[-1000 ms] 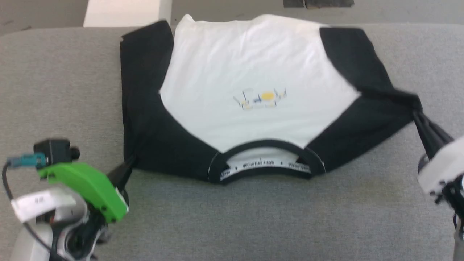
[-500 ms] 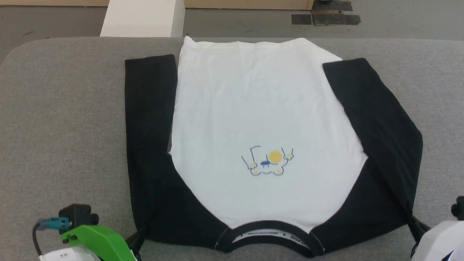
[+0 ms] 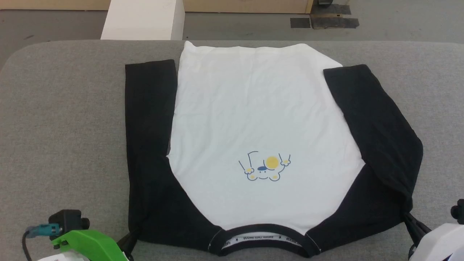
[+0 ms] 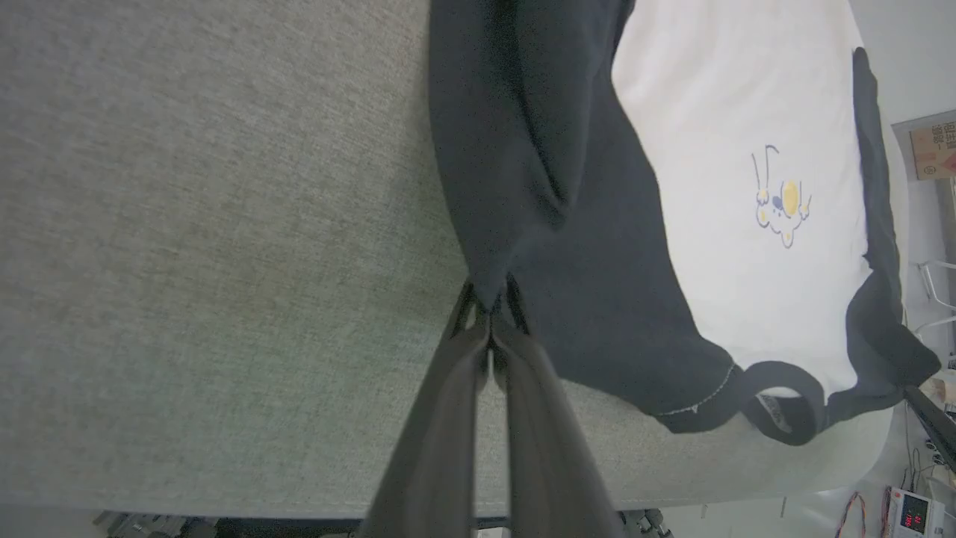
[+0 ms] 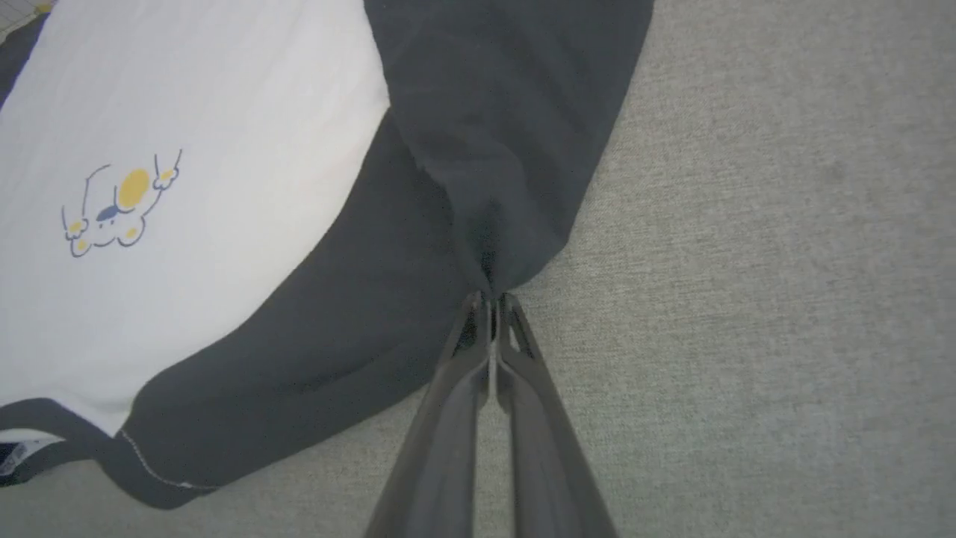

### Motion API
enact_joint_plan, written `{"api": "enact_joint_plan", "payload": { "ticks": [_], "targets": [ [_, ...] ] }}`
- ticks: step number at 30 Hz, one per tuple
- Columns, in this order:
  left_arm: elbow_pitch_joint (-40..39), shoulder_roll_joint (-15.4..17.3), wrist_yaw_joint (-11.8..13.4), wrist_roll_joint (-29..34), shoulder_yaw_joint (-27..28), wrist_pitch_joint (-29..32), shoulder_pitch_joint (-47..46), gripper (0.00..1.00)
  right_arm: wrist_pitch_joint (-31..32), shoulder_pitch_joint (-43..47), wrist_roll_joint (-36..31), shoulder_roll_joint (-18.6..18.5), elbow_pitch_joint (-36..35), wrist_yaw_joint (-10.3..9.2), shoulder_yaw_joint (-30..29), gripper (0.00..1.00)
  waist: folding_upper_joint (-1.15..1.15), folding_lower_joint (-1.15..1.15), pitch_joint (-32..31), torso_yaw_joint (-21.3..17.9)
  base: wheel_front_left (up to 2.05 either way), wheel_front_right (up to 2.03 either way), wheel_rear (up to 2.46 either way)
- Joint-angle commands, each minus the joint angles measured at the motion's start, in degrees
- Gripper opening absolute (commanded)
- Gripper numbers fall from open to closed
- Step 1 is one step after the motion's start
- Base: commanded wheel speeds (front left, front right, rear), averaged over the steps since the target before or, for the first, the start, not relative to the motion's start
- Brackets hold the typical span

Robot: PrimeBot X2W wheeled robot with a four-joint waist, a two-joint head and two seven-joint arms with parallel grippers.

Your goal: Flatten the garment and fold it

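Garment [image 3: 264, 119] of soft cloth, a long-sleeved shirt with a white body and black sleeves, lies spread front-up on the grey fabric-covered table [image 3: 65, 119]. Its hem runs along the far edge and its black-trimmed collar [image 3: 262, 241] is close to the near edge.

At the left, the left gripper [image 3: 132, 233], with a bright green plastic mount [image 3: 88, 244] on its wrist, sits at the near left corner of the garment. Its two long dark fingers are pressed together on a pinch of black cloth at the near end of the left sleeve [image 3: 150, 127]. That sleeve runs straight alongside the body toward the far edge.

On the white chest is a small blue-line-and-yellow print [image 3: 264, 167], upside down from the robot's side.

The right sleeve [image 3: 373, 123] slants from the near right corner of the garment toward the far edge. At its near end the right gripper [image 3: 409, 216] has its fingers clamped on a gathered tuck of black cloth, which puckers toward the tips.

Beyond the far edge a white box-shaped block [image 3: 143, 20] stands on the floor.
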Motion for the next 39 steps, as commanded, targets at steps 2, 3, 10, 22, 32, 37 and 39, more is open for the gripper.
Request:
{"api": "enact_joint_plan", "payload": {
  "ticks": [2, 3, 10, 22, 32, 37, 39],
  "targets": [
    [-1.28, 0.49, 0.07, -0.88, 0.96, -0.22, 1.23, 0.00, 1.13, 1.32, 0.39, -0.02, -2.53, -0.08, -0.59, 0.00, 0.00, 0.01, -0.14, 0.34, 0.00, 0.00, 0.00],
    [-1.76, 0.51, 0.13, -1.07, 1.07, -0.10, 1.38, 0.00, 1.74, 1.80, 0.25, -0.02, -3.28, -0.08, -0.65, 0.00, 0.00, 0.01, -0.17, 0.42, 0.00, 0.00, 0.00],
    [-2.73, 0.61, 1.04, -1.54, 0.77, 1.23, 3.46, 0.00, 6.29, 5.22, -1.15, -0.02, -4.41, -0.08, -0.79, 0.00, 0.00, 0.01, 0.17, 0.63, 0.00, 0.00, 0.00],
    [6.27, -0.95, 1.40, 0.40, -1.25, -0.99, 1.91, 1.00, 0.31, 1.74, -1.33, -0.02, 6.08, -0.08, 3.01, 1.00, 0.00, 0.01, -0.48, 0.22, 0.00, 0.00, 0.00],
    [2.33, -0.32, -0.06, 3.67, 0.93, -8.44, 0.51, 1.00, -12.33, 1.14, -1.89, -0.02, 0.62, -0.08, -0.94, 1.00, 0.00, 0.01, -2.59, 0.78, 0.00, 0.00, 0.00],
    [1.37, 1.45, -2.60, 8.87, 2.25, -16.80, -6.42, 1.00, -23.00, -1.25, -4.86, -0.02, -1.98, -0.08, -0.31, 1.00, 0.00, 0.01, -0.87, 0.36, 0.00, 0.00, 0.00],
    [2.97, 2.96, -4.27, 11.08, 1.98, -19.25, -11.22, 1.00, -26.91, -2.60, -6.30, -0.02, -2.14, -0.08, 0.99, 1.00, 0.00, 0.01, 0.51, -0.02, 0.00, 0.00, 0.00]
  ]
}}
